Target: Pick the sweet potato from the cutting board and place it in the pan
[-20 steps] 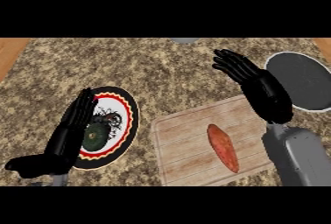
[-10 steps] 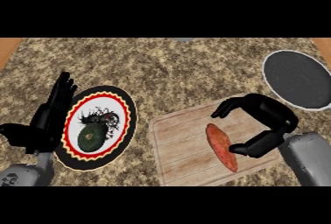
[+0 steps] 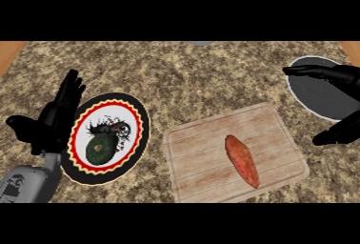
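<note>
Speckled brown stone is what my counter (image 3: 204,76) is made of, and it carries everything before me. On it, toward the near middle, lies the pale wooden cutting board (image 3: 211,143), turned a little askew. To its left sits a round plate (image 3: 137,107) with a black rim and a red and yellow zigzag ring around a white centre; a dark green, roundish item (image 3: 100,147) rests on its near part, and I cannot tell what it is. At the far right stands the dark grey pan (image 3: 316,102), round with a light rim, apart from the board's far right corner.

My left hand (image 3: 56,119) shows at the left edge just beside the plate, fingers straight and pointing away from me, thumb out to the side, holding nothing. My right hand (image 3: 337,76) is at the right edge, spread wide: its fingers reach out over the pan while the thumb sticks down past the board's right side. Nothing sits between them; it is released and grasps nothing.

The sweet potato (image 3: 241,160), orange-red and long with tapered ends, lies on the right half of the cutting board, running lengthwise from far to near, well apart from my right hand and from the pan.
</note>
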